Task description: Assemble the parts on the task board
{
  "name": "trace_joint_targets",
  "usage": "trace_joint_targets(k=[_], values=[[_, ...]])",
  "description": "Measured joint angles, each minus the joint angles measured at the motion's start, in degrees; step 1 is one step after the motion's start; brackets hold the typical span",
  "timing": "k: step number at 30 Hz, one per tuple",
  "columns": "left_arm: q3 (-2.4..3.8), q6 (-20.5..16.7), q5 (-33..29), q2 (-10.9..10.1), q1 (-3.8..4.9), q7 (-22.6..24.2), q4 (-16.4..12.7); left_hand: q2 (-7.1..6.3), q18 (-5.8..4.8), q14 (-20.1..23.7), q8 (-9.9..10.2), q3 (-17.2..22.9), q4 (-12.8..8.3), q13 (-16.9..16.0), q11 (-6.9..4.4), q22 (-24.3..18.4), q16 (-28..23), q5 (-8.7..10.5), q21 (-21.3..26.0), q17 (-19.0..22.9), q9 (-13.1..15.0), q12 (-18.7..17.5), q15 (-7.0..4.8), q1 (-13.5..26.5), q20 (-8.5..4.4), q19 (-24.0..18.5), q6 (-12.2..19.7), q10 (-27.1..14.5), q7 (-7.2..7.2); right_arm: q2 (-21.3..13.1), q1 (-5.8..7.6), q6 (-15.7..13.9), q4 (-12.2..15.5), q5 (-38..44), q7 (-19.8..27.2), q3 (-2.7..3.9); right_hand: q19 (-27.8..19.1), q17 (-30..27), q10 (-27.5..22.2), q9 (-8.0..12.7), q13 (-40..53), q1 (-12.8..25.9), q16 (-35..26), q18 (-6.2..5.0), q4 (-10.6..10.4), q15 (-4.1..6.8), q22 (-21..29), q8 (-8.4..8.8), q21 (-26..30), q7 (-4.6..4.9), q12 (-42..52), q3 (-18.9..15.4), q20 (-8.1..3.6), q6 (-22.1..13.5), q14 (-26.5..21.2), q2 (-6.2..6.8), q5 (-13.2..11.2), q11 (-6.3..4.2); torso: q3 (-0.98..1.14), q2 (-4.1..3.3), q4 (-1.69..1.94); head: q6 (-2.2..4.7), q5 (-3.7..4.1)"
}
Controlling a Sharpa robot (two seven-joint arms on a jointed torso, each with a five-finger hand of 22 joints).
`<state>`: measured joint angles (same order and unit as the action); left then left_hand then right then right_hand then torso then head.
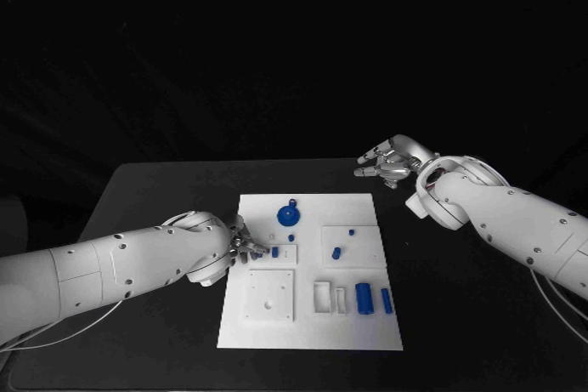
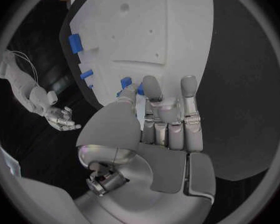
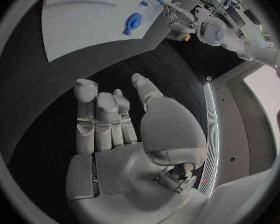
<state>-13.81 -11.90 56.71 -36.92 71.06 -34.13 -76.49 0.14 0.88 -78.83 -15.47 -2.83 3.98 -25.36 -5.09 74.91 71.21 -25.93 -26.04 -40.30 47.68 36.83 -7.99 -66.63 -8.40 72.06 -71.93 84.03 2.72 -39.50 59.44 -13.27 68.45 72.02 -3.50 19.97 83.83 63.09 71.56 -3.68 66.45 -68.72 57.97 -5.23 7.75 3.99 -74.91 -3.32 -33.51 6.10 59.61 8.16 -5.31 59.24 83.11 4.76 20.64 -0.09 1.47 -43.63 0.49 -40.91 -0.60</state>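
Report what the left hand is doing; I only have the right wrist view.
Observer: The left hand sits at the board's left edge, right beside a small blue part.
Operator: Say whether it holds that part.
Observer: I cannot tell. The left wrist view shows blue by its fingers, but contact is hidden.
Operator: List what lies at the board's near edge.
Observer: A thick cylinder and a thin cylinder, both blue, lie side by side near the right corner.
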Motion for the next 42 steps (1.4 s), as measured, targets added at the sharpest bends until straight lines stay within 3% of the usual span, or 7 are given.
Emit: trace_joint_targets(k=[5,10,15,22,30,39,42], values=[[0.00,0.03,0.00,-0.08,0.00,0.01,0.06,-0.16,0.00,0.00,0.00,0.01,0.60,0.00,0.00,0.00,0.00,0.24,0.00,0.00,-0.01,0.00,0.00,-0.17,0.00,0.00,0.01,0.00,0.00,-0.01,-0.01,0.00,-0.01,0.00,0.00,0.00,0.00,0.00,0.00,0.00,0.00,0.00,0.00,0.00,0.00,0.00,0.00,0.00,0.00,-0.01,0.00,0.00,0.00,0.01,0.00,0.00,0.00,0.00,-0.04,0.00,0.01,-0.03,-0.02],[0.02,0.04,0.00,-0.33,0.00,0.08,0.07,-1.96,-0.01,0.00,0.00,0.49,2.41,0.00,0.00,0.00,0.00,0.69,0.00,0.00,0.00,0.00,0.00,-0.12,0.00,0.00,0.09,0.00,0.29,-0.02,-0.05,0.00,-0.03,0.00,0.00,0.00,0.00,0.00,0.00,0.00,0.00,0.00,0.00,0.00,0.00,0.00,0.00,0.00,0.00,-0.01,0.00,0.00,0.00,0.01,0.00,0.00,0.00,0.00,-0.04,0.00,0.01,-0.03,-0.06],[0.04,0.05,0.00,-0.51,0.00,0.23,0.07,-7.45,0.00,0.23,0.00,3.04,7.37,0.00,0.00,0.04,0.00,6.63,0.00,0.14,0.00,-0.23,0.22,0.90,0.00,0.00,-0.64,0.00,-0.04,-0.03,-0.10,0.00,-0.06,0.00,0.00,0.00,0.00,0.00,0.00,0.00,0.00,0.00,0.00,-0.01,0.00,0.00,0.00,0.00,0.00,-0.02,0.00,0.00,0.00,0.02,0.00,0.00,0.00,0.00,-0.04,0.00,0.01,-0.04,-0.07],[0.04,0.12,0.00,-0.54,0.00,0.58,0.02,-10.79,-0.01,0.43,0.00,2.92,12.17,0.00,0.00,0.04,0.00,15.53,0.22,0.30,0.30,-0.23,0.42,1.60,0.00,0.00,-1.03,0.00,-0.04,-0.03,-0.16,0.00,-0.08,0.00,0.00,0.00,0.00,0.00,0.00,0.00,0.01,0.00,0.00,0.00,0.00,0.00,0.00,0.00,0.00,-0.03,0.00,0.00,0.00,0.04,0.00,0.00,0.00,0.00,-0.04,0.00,0.00,-0.03,-0.09],[0.06,0.10,-0.10,-0.79,0.00,0.95,-0.02,-11.93,0.00,0.43,0.00,2.56,12.52,-0.01,0.00,0.03,-0.26,20.09,0.22,0.71,0.30,-0.47,0.42,2.74,0.00,0.00,-1.03,0.00,-0.04,-0.02,-0.23,0.00,-0.13,0.00,0.02,0.00,0.21,0.00,0.00,0.00,0.01,0.00,0.00,0.00,0.16,0.00,-0.04,0.00,0.00,0.11,0.00,-0.16,0.21,-0.11,0.00,0.00,0.00,0.00,0.03,0.01,-0.03,0.05,-0.07],[0.36,0.00,-0.57,-2.40,0.15,1.35,-0.70,-11.49,-0.01,0.76,0.36,2.77,12.73,-0.01,0.00,0.02,-0.97,19.74,0.55,1.63,-0.19,-0.91,0.35,3.58,0.00,0.00,-0.90,0.00,-0.17,-0.06,-0.35,0.00,-0.17,0.00,0.04,0.00,0.21,0.00,0.00,0.00,0.01,0.00,0.00,0.00,0.16,0.00,-0.04,0.00,0.00,0.15,0.00,-0.16,0.21,-0.15,0.00,0.00,0.00,0.00,0.03,0.04,-0.03,0.21,0.18],[1.15,-0.10,-1.32,-3.07,0.50,1.93,-1.07,-9.81,0.00,4.16,1.51,3.77,12.03,0.52,1.02,0.02,-3.69,18.59,2.06,4.97,-0.49,-3.65,0.86,2.21,0.39,-1.52,3.37,-0.39,-1.64,-0.11,-0.39,0.00,-0.20,0.00,0.05,0.00,0.21,0.00,0.00,0.00,0.01,0.00,0.00,0.00,0.16,0.00,-0.04,0.00,0.00,0.15,0.00,-0.16,0.21,-0.15,0.00,0.00,0.00,0.00,0.03,0.04,-0.03,0.34,0.25]])
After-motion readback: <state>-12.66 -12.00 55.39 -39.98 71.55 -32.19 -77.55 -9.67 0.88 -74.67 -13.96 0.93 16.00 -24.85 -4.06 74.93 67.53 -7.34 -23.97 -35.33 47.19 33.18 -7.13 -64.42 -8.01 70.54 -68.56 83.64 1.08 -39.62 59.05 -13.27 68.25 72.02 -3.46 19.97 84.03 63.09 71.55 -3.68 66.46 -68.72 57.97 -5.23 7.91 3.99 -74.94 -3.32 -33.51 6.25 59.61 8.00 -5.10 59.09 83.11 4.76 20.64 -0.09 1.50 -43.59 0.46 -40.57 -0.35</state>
